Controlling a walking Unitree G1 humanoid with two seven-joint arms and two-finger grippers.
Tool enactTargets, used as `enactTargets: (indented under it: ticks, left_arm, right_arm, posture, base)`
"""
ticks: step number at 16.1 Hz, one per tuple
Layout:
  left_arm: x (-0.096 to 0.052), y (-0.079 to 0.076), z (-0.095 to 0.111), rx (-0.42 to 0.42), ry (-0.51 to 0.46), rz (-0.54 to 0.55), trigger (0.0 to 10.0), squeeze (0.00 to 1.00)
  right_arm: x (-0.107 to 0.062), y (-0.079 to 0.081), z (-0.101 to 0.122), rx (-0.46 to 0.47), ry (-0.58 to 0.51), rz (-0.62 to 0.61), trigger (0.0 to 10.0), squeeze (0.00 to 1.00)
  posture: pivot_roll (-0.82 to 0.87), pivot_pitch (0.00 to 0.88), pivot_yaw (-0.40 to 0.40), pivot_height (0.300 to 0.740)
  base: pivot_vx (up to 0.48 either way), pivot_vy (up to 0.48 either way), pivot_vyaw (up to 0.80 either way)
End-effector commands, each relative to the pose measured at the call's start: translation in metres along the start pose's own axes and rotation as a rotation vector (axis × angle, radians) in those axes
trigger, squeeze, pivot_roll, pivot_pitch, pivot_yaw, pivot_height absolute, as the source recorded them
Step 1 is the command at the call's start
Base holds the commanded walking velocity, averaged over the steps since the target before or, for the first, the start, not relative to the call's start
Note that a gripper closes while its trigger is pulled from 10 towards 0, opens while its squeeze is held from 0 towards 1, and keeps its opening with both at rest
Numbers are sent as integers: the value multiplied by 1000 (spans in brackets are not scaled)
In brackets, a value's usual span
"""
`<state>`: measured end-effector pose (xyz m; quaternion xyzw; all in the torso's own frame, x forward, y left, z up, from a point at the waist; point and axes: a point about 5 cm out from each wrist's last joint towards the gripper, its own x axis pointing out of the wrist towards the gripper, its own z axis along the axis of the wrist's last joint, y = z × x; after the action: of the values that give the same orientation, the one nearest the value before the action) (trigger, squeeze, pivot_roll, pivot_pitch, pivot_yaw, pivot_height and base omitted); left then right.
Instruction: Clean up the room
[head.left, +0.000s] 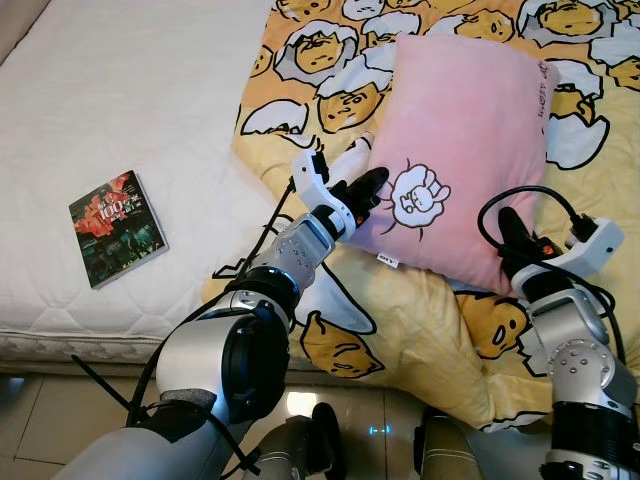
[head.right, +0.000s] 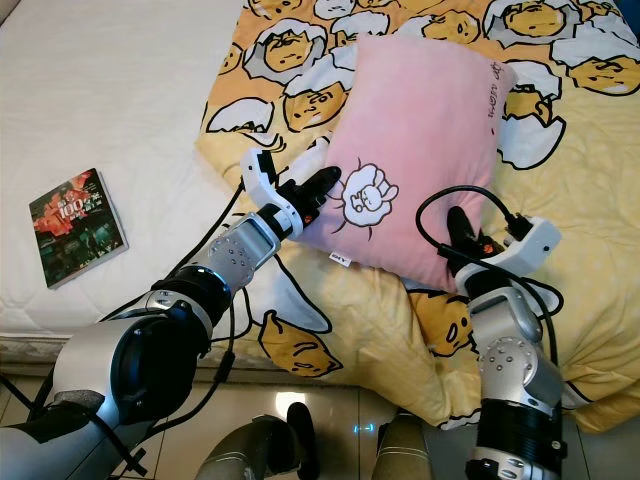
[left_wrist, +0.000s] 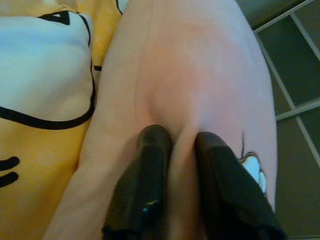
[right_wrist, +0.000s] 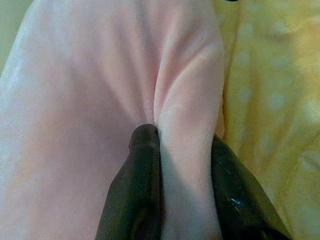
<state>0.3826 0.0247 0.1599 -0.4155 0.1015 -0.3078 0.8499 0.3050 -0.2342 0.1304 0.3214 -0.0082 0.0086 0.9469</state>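
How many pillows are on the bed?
1. The pink pillow lies on the yellow blanket, pinched by the left end effector at its left edge and the right end effector at its lower right corner.

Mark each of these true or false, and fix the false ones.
1. Both grippers pinch the pink pillow. True: the left gripper and the right gripper each have a fold of it between their fingers.
2. The book lies on the yellow blanket. False: it lies on the white mattress.
3. The pillow rests on the yellow blanket. True.
4. The pillow is plain, with no print. False: it bears a small cartoon figure.
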Motion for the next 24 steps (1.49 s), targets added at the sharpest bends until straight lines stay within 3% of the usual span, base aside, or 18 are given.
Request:
enactTargets:
  ticks: [1,4,12,16,17,18,19,22,24]
  left_arm:
    - [-1,0,-11,-9,43,-15,0,0]
    - [-3,-2,-30,119,164,-86,0,0]
    - [-9,4,-25,207,199,-136,0,0]
    - [-9,-5,28,445,58,-194,0,0]
    - [-11,-13,48,542,1,-234,0,0]
    - [-12,-17,56,585,-26,-251,0,0]
    - [-16,-22,70,631,-72,-266,0,0]
    - [-31,-27,96,797,-162,-222,0,0]
    - [-34,-28,100,793,-184,-210,0,0]
  right_arm:
    - [0,6,-13,41,39,23,0,0]
    - [5,13,-18,92,53,59,0,0]
    - [14,26,-6,19,43,114,0,0]
    - [15,53,33,-130,-95,170,0,0]
    - [14,62,45,-202,-146,185,0,0]
    - [14,65,50,-241,-172,189,0,0]
    - [13,70,57,-305,-212,192,0,0]
    - [14,78,71,-374,-279,179,0,0]
    - [20,79,72,-385,-281,189,0,0]
  posture:
    - [-216,213,196,740]
    - [-200,191,203,740]
    - [-164,175,178,740]
    - [-148,117,165,740]
    - [-140,76,157,740]
    - [-134,57,152,740]
    - [-130,42,148,740]
    - [-106,0,125,740]
    - [-91,0,110,740]
  base:
    - [0,0,0]
    - [0,0,0]
    - [0,0,0]
    - [0,0,0]
    - [0,0,0]
    - [0,0,0]
    - [0,0,0]
    - [0,0,0]
    - [0,0,0]
